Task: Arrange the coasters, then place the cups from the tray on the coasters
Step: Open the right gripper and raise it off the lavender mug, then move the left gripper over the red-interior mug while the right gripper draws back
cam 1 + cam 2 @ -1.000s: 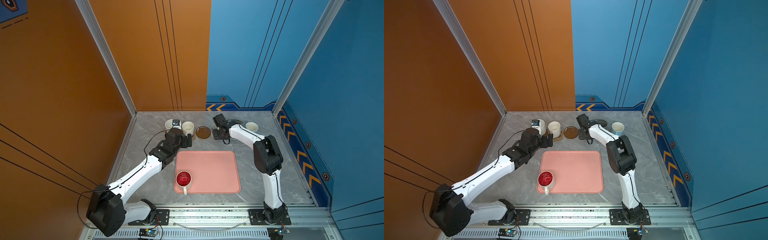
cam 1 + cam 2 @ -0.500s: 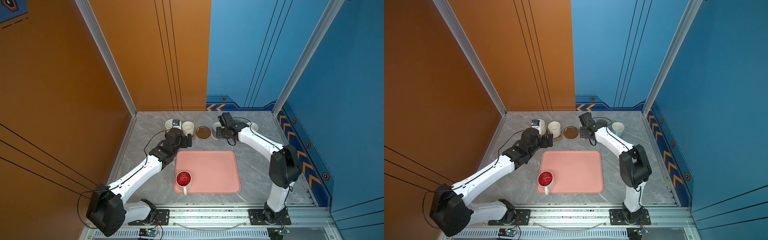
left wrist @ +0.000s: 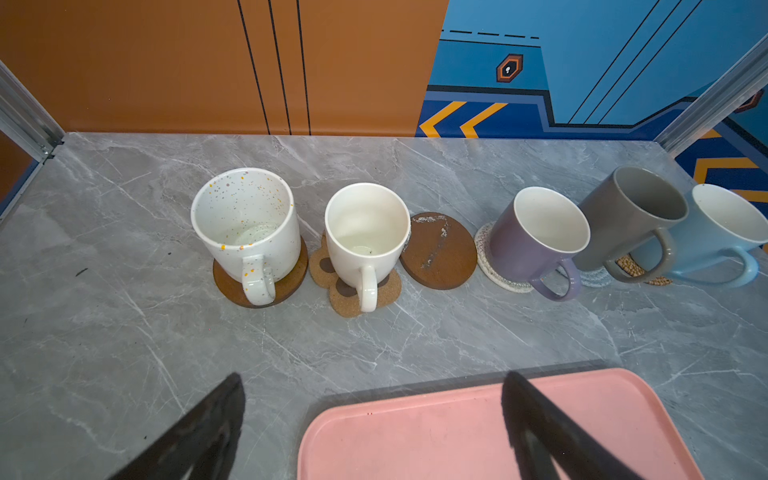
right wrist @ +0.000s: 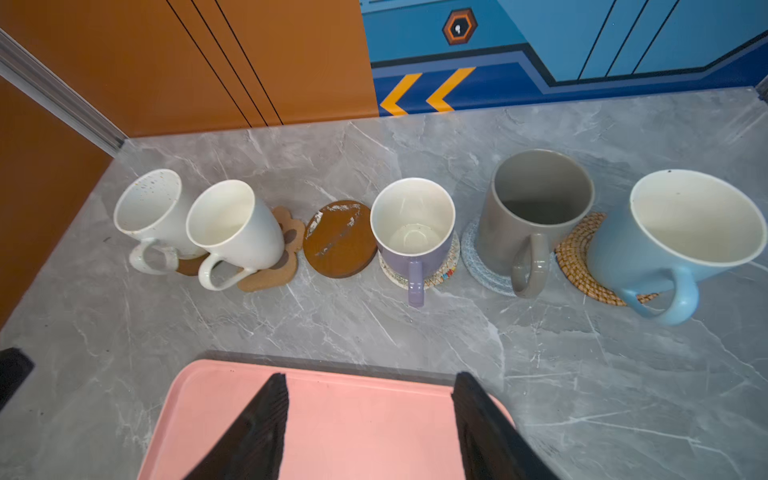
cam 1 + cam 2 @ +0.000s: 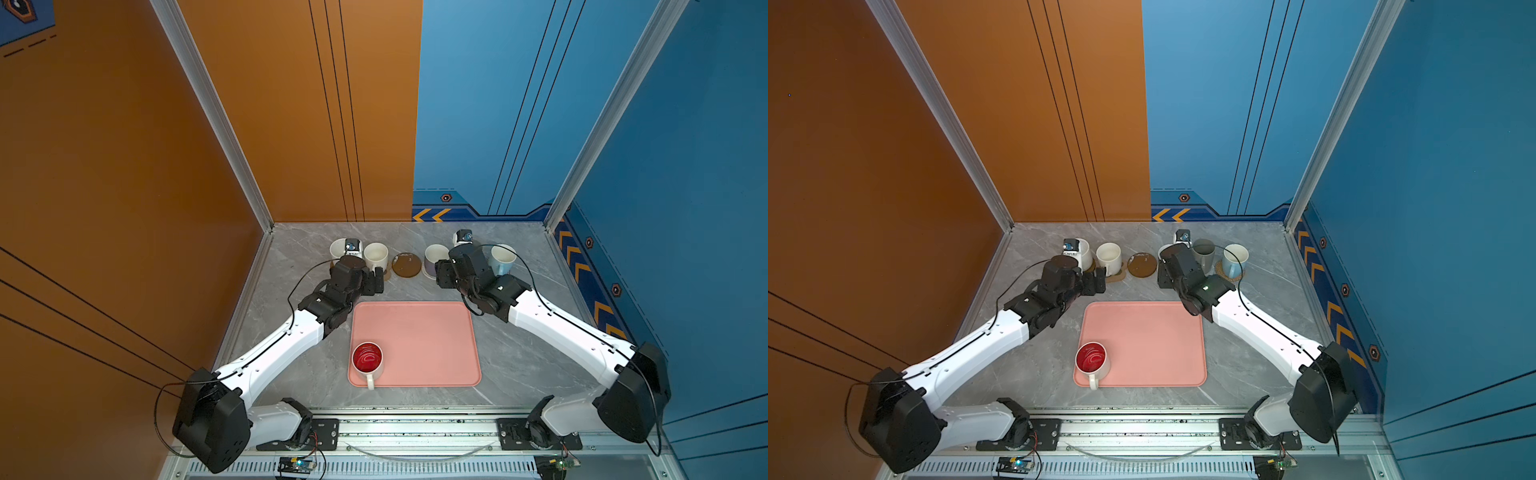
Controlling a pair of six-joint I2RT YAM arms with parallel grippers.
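Observation:
Along the back stands a row of cups on coasters: a speckled white mug point(image 3: 245, 220) on a brown disc, a white mug point(image 3: 365, 232) on a paw-print mat, a lavender mug point(image 4: 411, 232) on a cream round, a grey mug point(image 4: 536, 208) on a blue-grey round, and a light blue mug point(image 4: 685, 232) on rattan. One brown coaster point(image 4: 338, 239) lies bare between white and lavender. A red-lined mug point(image 5: 367, 357) stands in the pink tray's point(image 5: 428, 345) near left corner. My left gripper point(image 3: 374, 377) and right gripper point(image 4: 372, 375) hang open and empty over the tray's far edge.
Orange and blue walls close the marble table behind and at both sides. A strip of bare marble point(image 4: 374, 324) lies between the mug row and the tray. Both white forearms slant in from the front corners past the tray's sides.
My right gripper has opened wider and drawn back from the lavender mug toward the tray, its elbow swinging out to the right. The left arm has stayed put.

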